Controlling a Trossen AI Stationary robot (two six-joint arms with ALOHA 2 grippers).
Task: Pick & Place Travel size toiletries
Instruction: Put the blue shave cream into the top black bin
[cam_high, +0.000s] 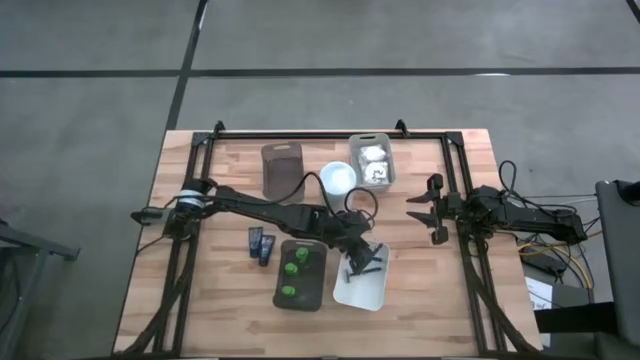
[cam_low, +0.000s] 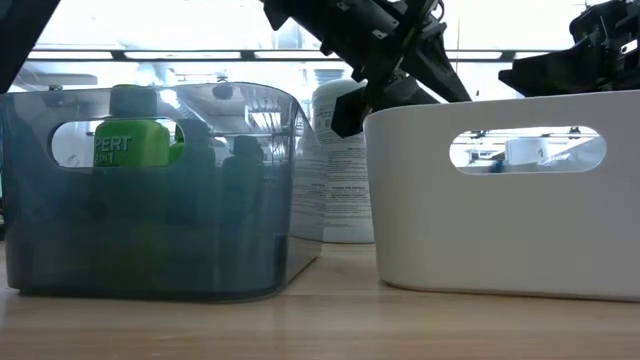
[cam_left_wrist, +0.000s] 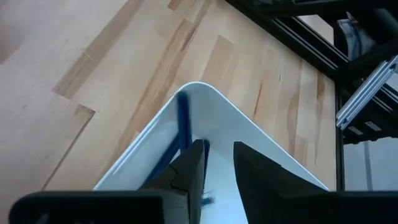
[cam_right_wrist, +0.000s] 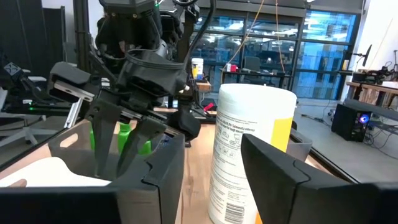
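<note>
My left gripper (cam_high: 362, 258) (cam_left_wrist: 217, 165) is open and points down into the white tray (cam_high: 368, 294) (cam_left_wrist: 249, 134), as the right wrist view also shows (cam_right_wrist: 122, 149). A slim dark blue razor (cam_left_wrist: 183, 121) leans on the tray's inner wall beside one finger. Three green bottles (cam_high: 295, 270) (cam_low: 135, 145) sit in the dark grey tray (cam_high: 314, 297). Two navy tubes (cam_high: 260, 243) lie on the table left of that tray. White packets (cam_high: 374, 165) fill the clear tray near the far edge. My right gripper (cam_high: 432, 212) waits open at the table's right. My left gripper has nothing between its fingers. One finger (cam_left_wrist: 191, 168) stands right beside the razor's handle (cam_left_wrist: 174, 152) inside the white tray; whether it touches the razor I cannot tell.
A tall white cylinder (cam_high: 338, 178) (cam_right_wrist: 249, 149) stands behind the two near trays. Another dark grey tray (cam_high: 282, 168) lies near the far edge. A black frame (cam_high: 330, 133) runs along the table's far, left and right sides. Bare wood shows between the white tray and the right arm.
</note>
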